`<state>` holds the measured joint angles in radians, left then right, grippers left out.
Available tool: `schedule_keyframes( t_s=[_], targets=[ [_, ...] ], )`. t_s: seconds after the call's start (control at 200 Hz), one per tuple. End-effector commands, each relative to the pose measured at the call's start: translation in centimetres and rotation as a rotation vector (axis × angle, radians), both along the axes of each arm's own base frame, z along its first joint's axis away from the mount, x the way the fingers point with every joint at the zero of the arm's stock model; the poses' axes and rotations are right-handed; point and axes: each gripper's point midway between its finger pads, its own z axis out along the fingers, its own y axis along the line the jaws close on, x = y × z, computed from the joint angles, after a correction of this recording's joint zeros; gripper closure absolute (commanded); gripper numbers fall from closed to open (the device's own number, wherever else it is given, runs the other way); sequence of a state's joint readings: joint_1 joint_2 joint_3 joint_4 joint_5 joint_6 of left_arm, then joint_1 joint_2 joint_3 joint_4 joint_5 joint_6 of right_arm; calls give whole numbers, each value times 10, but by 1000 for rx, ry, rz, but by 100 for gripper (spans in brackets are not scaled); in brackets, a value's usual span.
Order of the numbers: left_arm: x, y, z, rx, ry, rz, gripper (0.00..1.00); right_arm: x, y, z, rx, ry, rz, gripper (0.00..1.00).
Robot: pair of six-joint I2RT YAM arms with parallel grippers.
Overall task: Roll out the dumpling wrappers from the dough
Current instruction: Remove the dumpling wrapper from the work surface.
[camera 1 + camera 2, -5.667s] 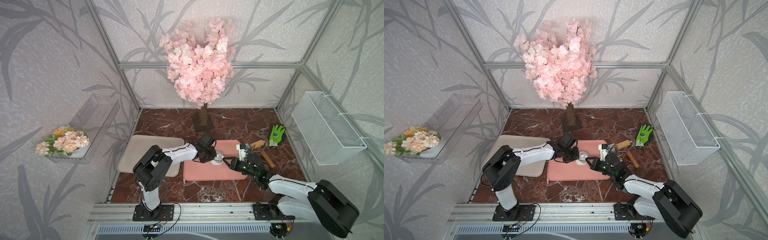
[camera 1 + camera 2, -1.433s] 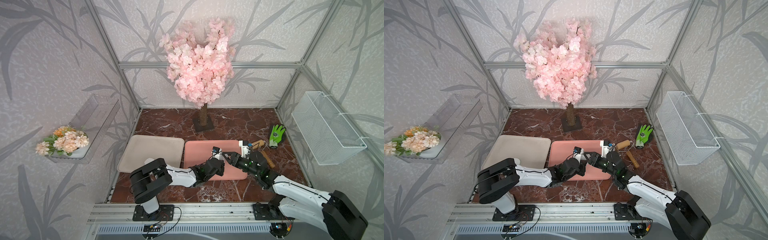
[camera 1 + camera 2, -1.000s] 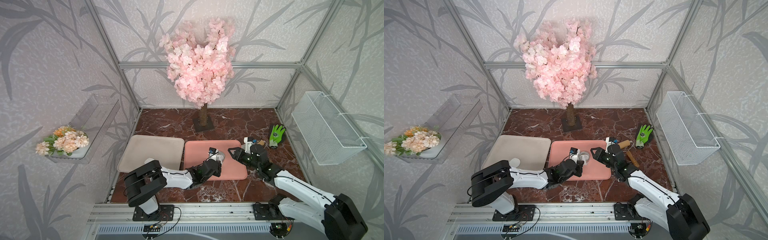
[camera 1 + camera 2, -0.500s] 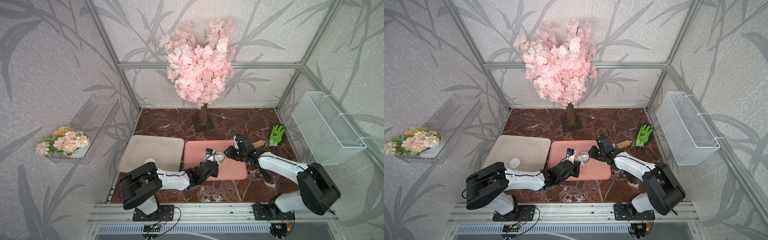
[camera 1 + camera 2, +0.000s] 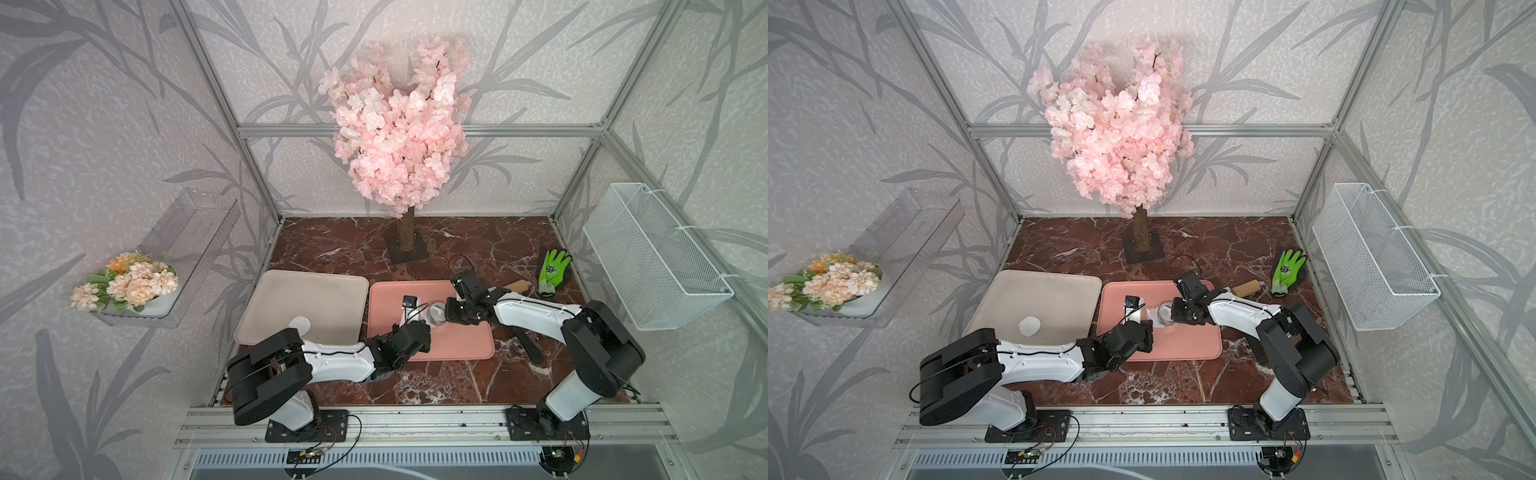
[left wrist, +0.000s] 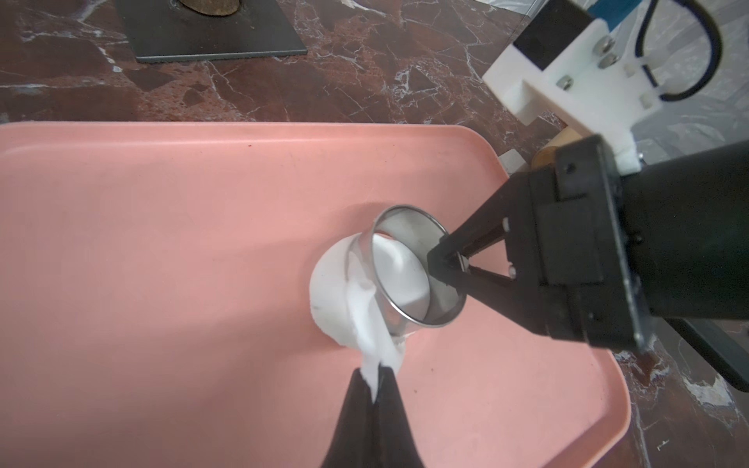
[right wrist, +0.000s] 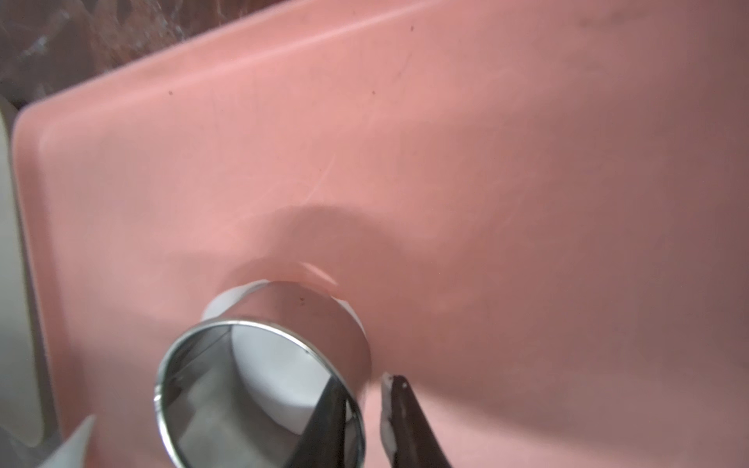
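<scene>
On the pink tray (image 5: 457,349) a shiny metal ring cutter (image 6: 409,271) sits tilted on the white dough (image 6: 328,291). A stretched strip of that dough runs up to my left gripper (image 6: 375,379), which is shut on its end. My right gripper (image 7: 367,381) straddles the ring's wall. One finger is inside the ring, and the other finger (image 7: 399,401) stands just outside with a thin gap. In both top views the two grippers meet at the ring (image 5: 436,311) (image 5: 1165,312). One round white dumpling wrapper (image 5: 300,323) (image 5: 1030,325) lies on the beige tray (image 5: 291,291).
A wooden rolling pin (image 5: 515,286) and a green glove (image 5: 552,270) lie right of the pink tray. The blossom tree's base plate (image 5: 405,251) stands behind the trays. A white wire basket (image 5: 652,253) hangs on the right wall.
My right arm has come down at the ring, and its jaws have narrowed around the wall. My left gripper has kept hold of the dough strip.
</scene>
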<state>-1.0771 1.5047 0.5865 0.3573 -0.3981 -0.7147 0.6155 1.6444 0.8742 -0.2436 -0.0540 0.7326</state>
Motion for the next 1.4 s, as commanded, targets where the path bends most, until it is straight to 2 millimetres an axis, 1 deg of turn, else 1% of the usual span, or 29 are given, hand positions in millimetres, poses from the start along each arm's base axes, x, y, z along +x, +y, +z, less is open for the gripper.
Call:
schedule_keyframes(
  t_s=[0.0, 0.055, 0.115, 0.16, 0.285, 0.33, 0.34, 0.36, 0.505, 0.59, 0.775, 0.98, 1.105, 1.19, 1.395],
  targets=[
    [5, 12, 6, 9, -5, 51, 100, 0, -10, -3, -82, -7, 5, 82],
    [5, 14, 6, 9, 2, 59, 100, 1, -10, -1, -93, -13, 6, 85],
    [6, 16, 7, 6, 7, 66, 100, 2, -9, 0, -113, -20, 17, 87],
    [7, 18, 7, 6, 11, 74, 100, 3, -9, 1, -138, -20, 30, 91],
    [11, 26, 10, 1, 17, 102, 100, 3, -10, -2, -178, -2, 44, 95],
    [12, 30, 11, 3, 18, 116, 100, 4, -10, 1, -188, -4, 50, 96],
    [13, 32, 11, 5, 19, 119, 100, 2, -11, -6, -204, 14, 55, 96],
    [14, 33, 12, 2, 17, 123, 100, 2, -11, -8, -214, 21, 59, 96],
    [20, 46, 15, 12, 18, 154, 100, 0, -12, -15, -266, 39, 87, 98],
    [23, 52, 20, 13, 8, 167, 100, 0, -13, -18, -294, 49, 96, 100],
    [32, 66, 29, 21, -11, 203, 100, -2, -14, -19, -298, 50, 94, 100],
    [46, 90, 55, 19, -73, 273, 100, -3, -19, -19, -320, 44, 100, 100],
    [50, 102, 68, 24, -108, 305, 100, -4, -20, -20, -330, 50, 107, 100],
    [50, 107, 71, 29, -115, 314, 100, -5, -22, -21, -336, 52, 110, 100],
    [48, 110, 74, 32, -117, 317, 100, -6, -22, -21, -338, 51, 112, 100]
  ],
)
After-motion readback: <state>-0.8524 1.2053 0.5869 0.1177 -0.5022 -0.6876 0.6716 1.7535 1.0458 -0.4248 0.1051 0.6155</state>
